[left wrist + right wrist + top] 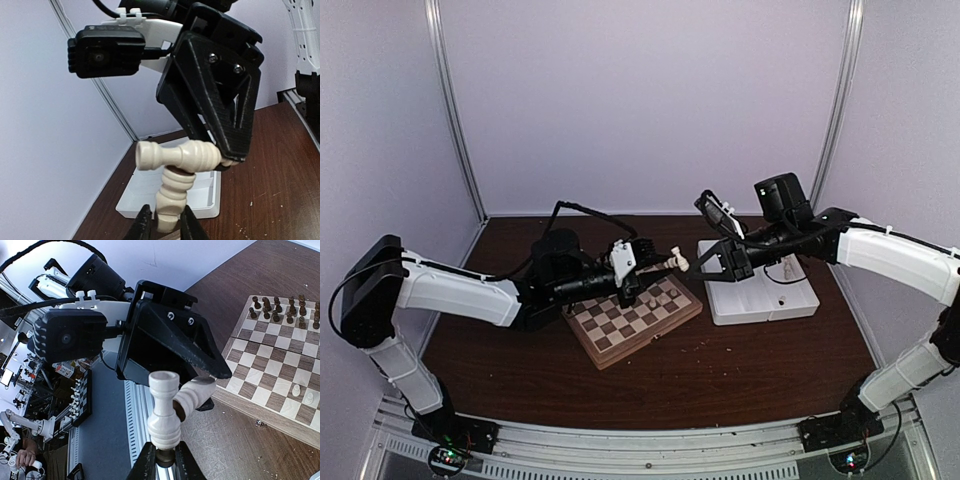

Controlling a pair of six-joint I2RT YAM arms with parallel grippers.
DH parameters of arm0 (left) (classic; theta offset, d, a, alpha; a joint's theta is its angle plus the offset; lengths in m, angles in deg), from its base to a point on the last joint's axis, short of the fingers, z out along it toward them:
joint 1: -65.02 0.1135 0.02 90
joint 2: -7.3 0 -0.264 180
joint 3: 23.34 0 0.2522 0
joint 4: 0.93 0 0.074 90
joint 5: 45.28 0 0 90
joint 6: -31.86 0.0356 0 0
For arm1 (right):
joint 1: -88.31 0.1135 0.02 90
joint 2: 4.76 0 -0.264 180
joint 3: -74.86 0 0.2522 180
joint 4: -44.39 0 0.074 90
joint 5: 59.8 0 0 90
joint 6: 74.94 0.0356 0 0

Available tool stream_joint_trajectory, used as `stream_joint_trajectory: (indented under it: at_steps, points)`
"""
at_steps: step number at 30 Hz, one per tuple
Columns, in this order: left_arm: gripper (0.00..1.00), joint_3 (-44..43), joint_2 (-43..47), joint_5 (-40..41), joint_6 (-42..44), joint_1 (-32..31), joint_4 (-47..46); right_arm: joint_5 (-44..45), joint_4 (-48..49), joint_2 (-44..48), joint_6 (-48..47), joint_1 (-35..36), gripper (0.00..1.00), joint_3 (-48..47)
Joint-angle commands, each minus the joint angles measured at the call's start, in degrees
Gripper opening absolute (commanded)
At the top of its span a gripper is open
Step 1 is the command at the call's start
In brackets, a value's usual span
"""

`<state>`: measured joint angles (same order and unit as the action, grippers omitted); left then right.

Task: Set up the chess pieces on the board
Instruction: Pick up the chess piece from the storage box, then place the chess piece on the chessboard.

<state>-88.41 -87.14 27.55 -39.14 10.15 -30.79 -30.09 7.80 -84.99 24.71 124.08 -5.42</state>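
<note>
Left pincer (167, 226): pinching the head of a ribbed chess piece (172, 192).
Right pincer (162, 460): pressed tight on the foot of a cup-topped chess piece (164, 415).
Where: the two pieces touch in mid-air, between the board (586, 339)'s far right corner and the tray (760, 302).
Handling: probably light, hard and smooth; best gripped at the wide foot.

Brown table (720, 372) under board (606, 359) and white tray (760, 302)

Two cream chess pieces (180, 156) cross, seemingly touching, near the board (610, 335).
</note>
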Motion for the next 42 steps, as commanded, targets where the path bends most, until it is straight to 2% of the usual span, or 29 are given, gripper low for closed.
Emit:
stream_joint_trajectory:
  at_steps: [1, 6, 13, 23, 27, 29, 32, 34, 37, 42]
  points:
    - [0.16, -2.6, -0.7, -1.2, 1.2, -0.3, -1.5, -1.4, 1.5, -0.4, -0.1, 0.5, 0.13, -1.6]
    - [0.12, -2.1, -0.8, -0.2, 1.3, -0.4, -1.4, -0.5, 1.4, -0.4, -0.5, 0.5, 0.12, -1.4]
    - [0.01, 0.3, 0.2, 2.5, 0.8, -0.3, -0.1, 3.4, 1.1, 1.6, -1.3, 0.3, 0.11, -1.3]
    - [0.0, 3.1, 5.8, 4.0, -2.4, -0.4, 11.3, 6.6, 1.8, 3.3, -0.8, -0.8, 0.1, -0.2]
    - [0.0, 0.3, 9.0, 6.8, -4.7, -0.4, 25.7, 9.1, 1.3, 4.0, -0.8, -1.3, 0.1, -0.1]
    - [0.0, -3.6, 9.8, 7.9, -5.2, -0.3, 37.9, 9.1, 1.3, 4.3, -0.8, -1.5, 0.1, 0.1]
    - [0.0, -12.2, 8.7, 10.3, -5.3, -0.3, 63.6, 9.2, 1.4, 4.6, -0.8, -1.8, 0.1, 0.7]
    - [0.0, -15.9, 7.8, 13.5, -5.3, -0.3, 74.1, 9.4, 1.7, 4.8, -0.5, -1.9, 0.09, 1.0]
    - [0.0, -18.1, 7.4, 19.4, -3.7, -0.4, 83.0, 9.7, 2.5, 5.2, -0.1, -2.2, 0.09, 1.4]
    - [0.0, -18.0, 7.2, 28.6, 4.6, -1.1, 85.6, 10.2, 3.8, 6.1, 1.0, -2.7, 0.09, 1.6]
